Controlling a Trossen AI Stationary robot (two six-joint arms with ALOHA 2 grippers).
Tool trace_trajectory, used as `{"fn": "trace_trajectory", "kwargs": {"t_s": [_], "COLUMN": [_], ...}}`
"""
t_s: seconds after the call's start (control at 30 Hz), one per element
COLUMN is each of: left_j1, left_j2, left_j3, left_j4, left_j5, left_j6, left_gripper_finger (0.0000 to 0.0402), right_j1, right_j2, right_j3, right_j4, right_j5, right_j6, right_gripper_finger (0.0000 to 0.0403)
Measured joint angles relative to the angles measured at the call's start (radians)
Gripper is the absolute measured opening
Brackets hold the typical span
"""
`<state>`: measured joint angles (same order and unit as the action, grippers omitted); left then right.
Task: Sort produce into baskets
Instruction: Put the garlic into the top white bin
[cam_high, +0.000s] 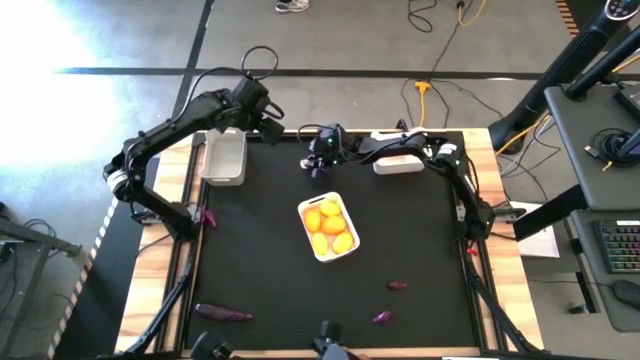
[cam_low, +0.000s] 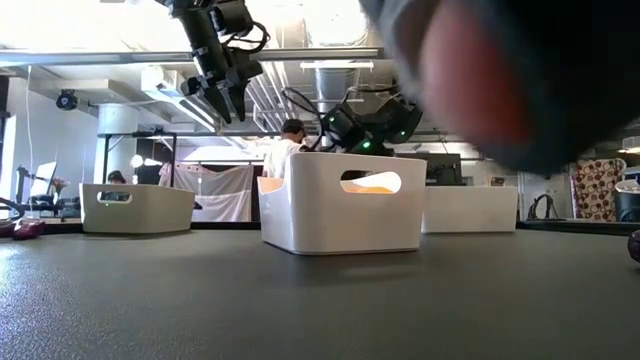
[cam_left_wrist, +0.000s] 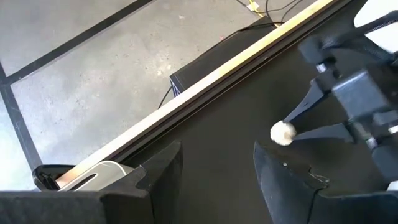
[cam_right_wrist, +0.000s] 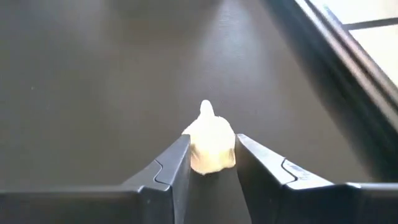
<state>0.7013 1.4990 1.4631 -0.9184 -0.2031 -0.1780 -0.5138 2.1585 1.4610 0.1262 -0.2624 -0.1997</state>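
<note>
My right gripper (cam_right_wrist: 211, 163) is shut on a small white garlic bulb (cam_right_wrist: 210, 144) over the black mat, at the far middle of the table (cam_high: 316, 158). My left gripper (cam_left_wrist: 217, 171) is open and empty, raised high over the far left next to the left basket (cam_high: 225, 157). It looks toward the right gripper's bulb, which also shows in the left wrist view (cam_left_wrist: 282, 132). The centre white basket (cam_high: 330, 228) holds several yellow and orange fruits. A third white basket (cam_high: 398, 162) lies under the right arm. Purple vegetables (cam_high: 222, 312) (cam_high: 397, 285) (cam_high: 382, 317) lie on the mat near the front. My right gripper pinches the garlic bulb by its two sides (cam_right_wrist: 198, 152) between the two fingers, at their free ends (cam_left_wrist: 297, 127). The fingers slant down from the table's right side. The bulb's pointed tip (cam_right_wrist: 206, 107) sticks out past the fingertips. Whether the bulb rests on the mat, I cannot tell.
Another purple piece (cam_high: 207, 215) lies at the mat's left edge. In the low view a large blurred dark shape (cam_low: 520, 70) fills the upper right, close to the camera. A person (cam_low: 285, 140) shows in the room behind the table.
</note>
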Motion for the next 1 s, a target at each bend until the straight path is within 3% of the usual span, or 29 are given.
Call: {"fn": "trace_trajectory", "kwargs": {"t_s": [0.37, 0.7, 0.83, 1.0], "left_j1": [0.0, 0.0, 0.001, 0.003], "left_j2": [0.0, -0.002, -0.011, -0.012], "left_j3": [-0.014, -0.017, -0.017, -0.017], "left_j4": [-0.003, -0.002, -0.002, 0.003], "left_j5": [0.0, -0.069, -0.102, -0.105], "left_j6": [0.005, 0.044, 0.06, 0.065], "left_gripper_finger": [0.018, 0.018, 0.018, 0.018], "right_j1": [0.012, 0.01, 0.003, -0.01], "right_j2": [0.037, 0.036, 0.032, 0.03], "right_j3": [0.088, 0.275, 0.387, 0.457], "right_j4": [-0.166, -0.598, -0.772, -0.711], "right_j5": [0.006, 0.066, 0.086, 0.078], "right_j6": [0.022, -0.107, -0.218, -0.232], "right_gripper_finger": [0.0099, 0.0016, 0.001, 0.0013]}}
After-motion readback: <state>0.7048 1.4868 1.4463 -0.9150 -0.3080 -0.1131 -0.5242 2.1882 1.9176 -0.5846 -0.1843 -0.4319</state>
